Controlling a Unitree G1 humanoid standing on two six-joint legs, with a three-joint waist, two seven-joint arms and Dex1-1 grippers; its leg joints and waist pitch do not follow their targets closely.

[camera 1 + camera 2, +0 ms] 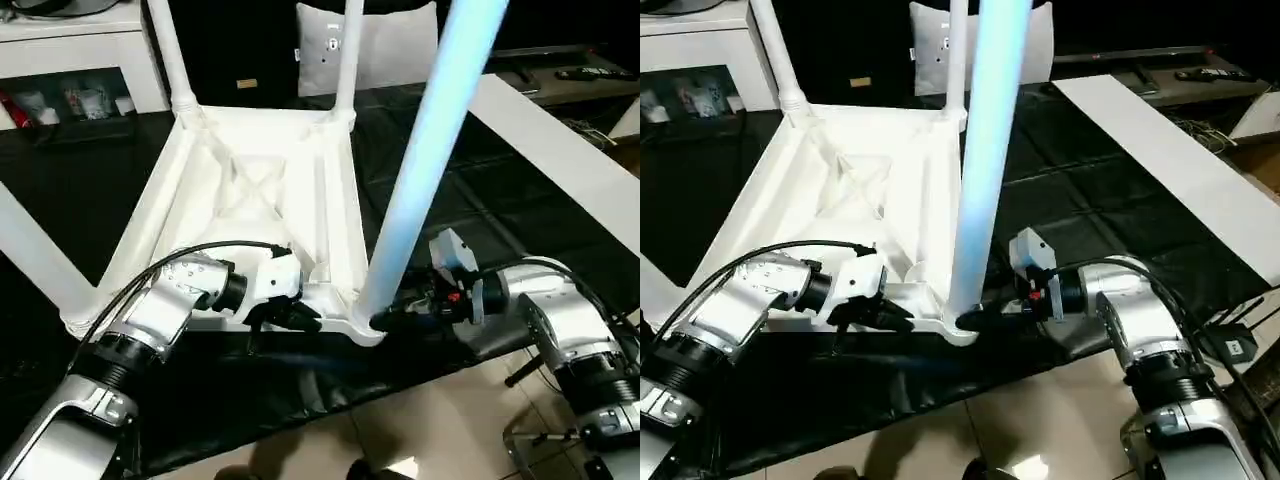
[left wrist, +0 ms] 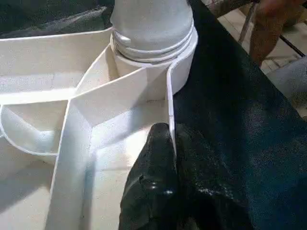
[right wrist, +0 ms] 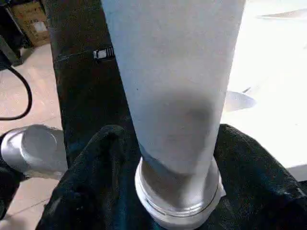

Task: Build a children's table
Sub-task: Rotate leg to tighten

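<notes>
The children's table (image 1: 250, 190) lies upside down on the black-covered work table, ribbed underside up. Its white legs stand in the far left (image 1: 170, 50), far right (image 1: 348, 50) and near left (image 1: 35, 250) corner sockets. The nearest leg (image 1: 430, 150) rises from the near right socket, its threaded collar (image 2: 153, 45) seated there. My left gripper (image 1: 305, 318) is shut on the top's thin rim wall (image 2: 170, 96) just beside that socket. My right gripper (image 3: 175, 139) holds the base of that leg, one black finger (image 3: 96, 163) pressed on each side just above the collar.
A white cabinet (image 1: 70, 40) stands at the back left. A long white board (image 1: 560, 150) lies across the right side of the black cover (image 1: 480, 180). Tiled floor (image 1: 420, 420) shows below the table's near edge. A person's leg (image 2: 268, 28) stands past that edge.
</notes>
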